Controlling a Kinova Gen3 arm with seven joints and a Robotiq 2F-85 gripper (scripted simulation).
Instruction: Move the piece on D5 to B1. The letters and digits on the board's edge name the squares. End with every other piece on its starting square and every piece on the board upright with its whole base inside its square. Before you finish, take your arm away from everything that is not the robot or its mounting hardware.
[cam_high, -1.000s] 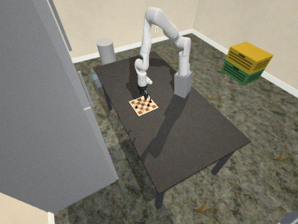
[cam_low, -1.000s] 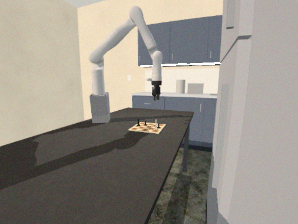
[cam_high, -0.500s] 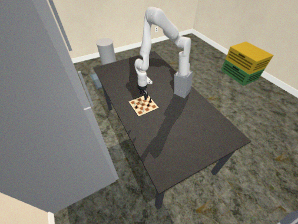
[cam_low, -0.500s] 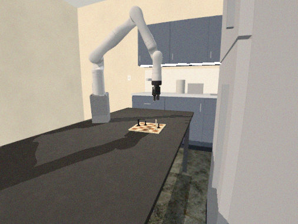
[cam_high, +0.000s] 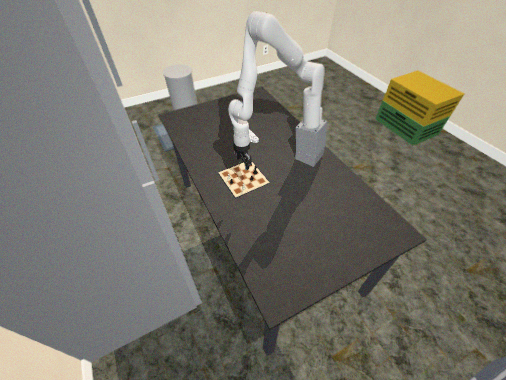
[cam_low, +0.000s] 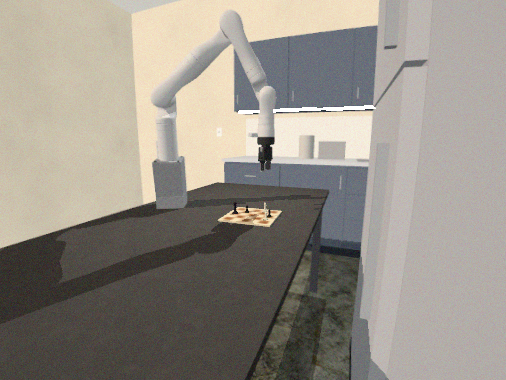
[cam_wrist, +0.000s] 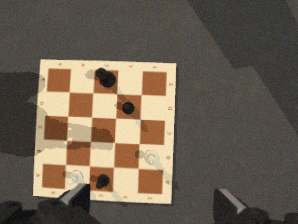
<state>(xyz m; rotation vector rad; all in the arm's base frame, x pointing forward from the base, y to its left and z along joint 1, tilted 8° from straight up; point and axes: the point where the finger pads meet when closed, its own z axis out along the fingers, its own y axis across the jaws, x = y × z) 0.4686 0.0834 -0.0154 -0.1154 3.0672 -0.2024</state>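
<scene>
A small five-by-five chessboard (cam_high: 239, 192) (cam_low: 260, 223) (cam_wrist: 171, 75) lies on the dark table (cam_high: 325, 225) (cam_low: 150, 300). In the wrist view a tall black piece (cam_wrist: 105, 77) stands in the top row and a black piece (cam_wrist: 128, 107) in the second row. A white piece (cam_wrist: 151, 157) stands near the right edge, and a white piece (cam_wrist: 76, 176) and a black piece (cam_wrist: 102, 181) in the bottom row. The edge labels are too small to read. My gripper (cam_high: 246, 163) (cam_low: 264, 166) (cam_wrist: 151, 200) is open and empty, high above the board's far side.
The robot's grey pedestal (cam_high: 310, 142) (cam_low: 169, 182) stands on the table behind the board. A tall grey cabinet (cam_high: 75, 200) (cam_low: 440, 200) stands beside the table. A grey bin (cam_high: 180, 86) and stacked yellow and green crates (cam_high: 420, 105) are on the floor.
</scene>
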